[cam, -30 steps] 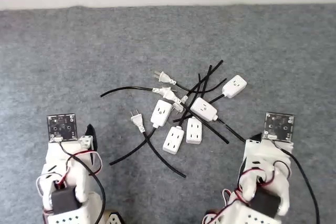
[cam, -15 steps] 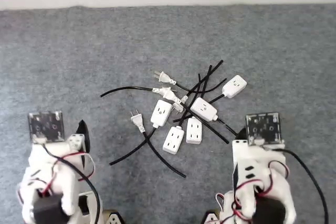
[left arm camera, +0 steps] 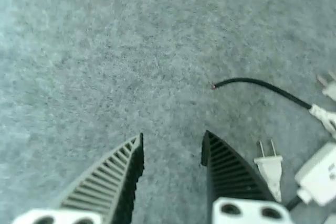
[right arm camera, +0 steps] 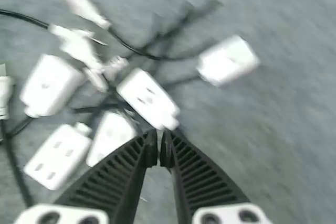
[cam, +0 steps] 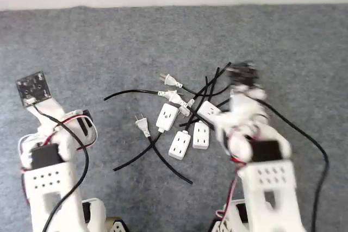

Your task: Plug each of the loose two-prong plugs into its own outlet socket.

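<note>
Plugs [cam: 142, 125] and outlet sockets [cam: 179, 144] lie tangled at the high view's centre; left wrist view: left gripper [left arm camera: 171, 142] part open over carpet [left arm camera: 105, 51], loose plug [left arm camera: 270, 167] near; right wrist view: right gripper [right arm camera: 159, 136] nearly closed, empty, just beside a white socket [right arm camera: 148, 99].

High view: right arm [cam: 244, 118] is smeared and sits over one end of the angled socket [cam: 208, 111] and the cords [cam: 222, 71] beside it, so can't tell what lies under it. Right wrist view: pile is blurred. Slots on the middle socket [right arm camera: 148, 99] and far socket [right arm camera: 228, 60] barely read, prongs on the far plug [right arm camera: 84, 6] not resolvable, and the edge plug [right arm camera: 4, 90] is cut off. Left wrist view: loose plug [left arm camera: 270, 167] has its cord end hidden behind the left gripper [left arm camera: 171, 139]. Side socket [left arm camera: 319, 177] and corner plug [left arm camera: 329, 85] are clipped by the frame edge.
</note>
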`<state>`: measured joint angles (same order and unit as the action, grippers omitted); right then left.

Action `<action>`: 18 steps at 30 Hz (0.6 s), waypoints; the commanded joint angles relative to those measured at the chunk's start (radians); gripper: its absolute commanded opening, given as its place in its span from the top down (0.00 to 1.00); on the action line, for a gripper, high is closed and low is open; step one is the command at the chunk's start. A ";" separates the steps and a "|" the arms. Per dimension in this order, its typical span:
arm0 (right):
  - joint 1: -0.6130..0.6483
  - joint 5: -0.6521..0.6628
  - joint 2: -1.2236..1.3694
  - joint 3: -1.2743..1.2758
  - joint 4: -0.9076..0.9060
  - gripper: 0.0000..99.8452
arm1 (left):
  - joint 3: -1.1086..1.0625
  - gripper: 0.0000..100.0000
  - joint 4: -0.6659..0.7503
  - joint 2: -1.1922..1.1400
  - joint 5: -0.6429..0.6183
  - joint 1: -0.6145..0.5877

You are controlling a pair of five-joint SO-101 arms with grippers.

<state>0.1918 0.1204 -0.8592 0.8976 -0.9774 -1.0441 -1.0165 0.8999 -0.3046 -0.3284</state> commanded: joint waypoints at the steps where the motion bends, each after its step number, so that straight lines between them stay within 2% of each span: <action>1: 0.107 -0.014 0.127 -0.061 0.148 0.95 | -0.102 0.83 0.249 -0.034 -0.035 -0.011; 4: 0.193 -0.014 0.203 -0.061 0.213 0.95 | -0.165 0.83 0.350 -0.029 -0.035 -0.051; 8: 0.306 -0.014 0.294 -0.066 0.239 0.95 | -0.165 0.83 0.356 -0.037 -0.035 -0.075; 10: 0.366 -0.014 0.341 -0.083 0.228 0.91 | -0.163 0.81 0.356 -0.037 -0.035 -0.075; 12: 0.418 -0.020 0.392 -0.091 0.236 0.85 | -0.163 0.76 0.361 -0.037 -0.038 -0.075; 15: 0.463 -0.103 0.473 -0.135 0.269 0.84 | -0.177 0.69 0.377 -0.038 -0.055 -0.077; 18: 0.463 -0.199 0.570 -0.201 0.325 0.84 | -0.185 0.69 0.400 -0.040 -0.127 -0.101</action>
<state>0.6460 0.0054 -0.3468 0.8009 -0.7073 -1.2344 -0.6544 0.8646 -0.3798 -0.4066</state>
